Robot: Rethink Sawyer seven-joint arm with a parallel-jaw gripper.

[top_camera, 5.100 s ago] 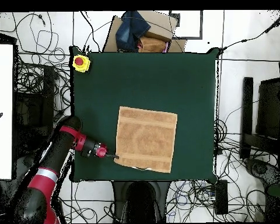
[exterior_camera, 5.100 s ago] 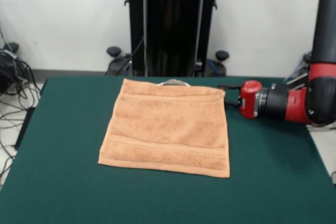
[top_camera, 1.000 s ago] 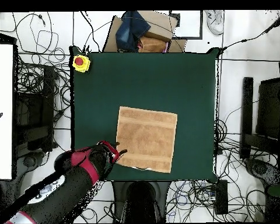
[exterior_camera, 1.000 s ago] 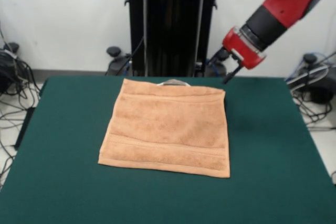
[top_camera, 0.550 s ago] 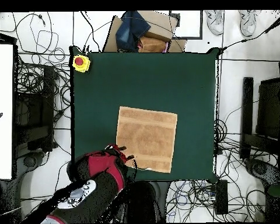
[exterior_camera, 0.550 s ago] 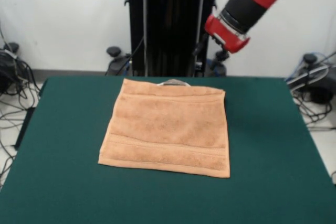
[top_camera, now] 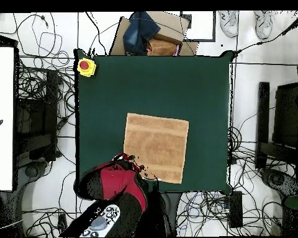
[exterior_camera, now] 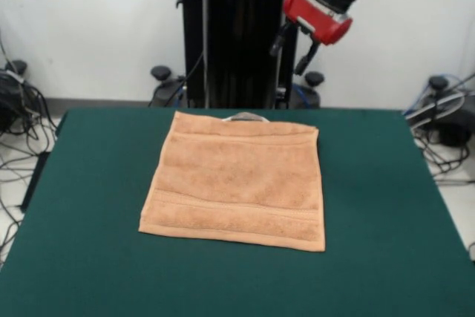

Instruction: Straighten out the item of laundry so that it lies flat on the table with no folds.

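The tan-orange towel point(exterior_camera: 237, 183) lies spread flat near the middle of the dark green table point(exterior_camera: 386, 206), with band stripes near its far and near edges. Its whitish loop tag point(exterior_camera: 245, 116) sticks out at the far edge. My gripper point(exterior_camera: 286, 63) hangs high above the table's far edge, above and behind the towel's far right corner, open and empty. In the overhead view the towel point(top_camera: 156, 145) lies flat on the table point(top_camera: 151, 80), and my gripper point(top_camera: 137, 166) and arm cover its corner nearest the base.
The black pedestal point(exterior_camera: 241, 35) stands behind the table. A yellow box with a red button point(top_camera: 85, 66) sits on a table corner. A cardboard box with blue cloth point(top_camera: 153, 34) and a person's shoes point(top_camera: 241, 22) lie beyond the near edge. Cables lie around the table.
My gripper has left the towel's far right corner, risen, and swung left in the front view toward the pedestal. The towel has not moved.
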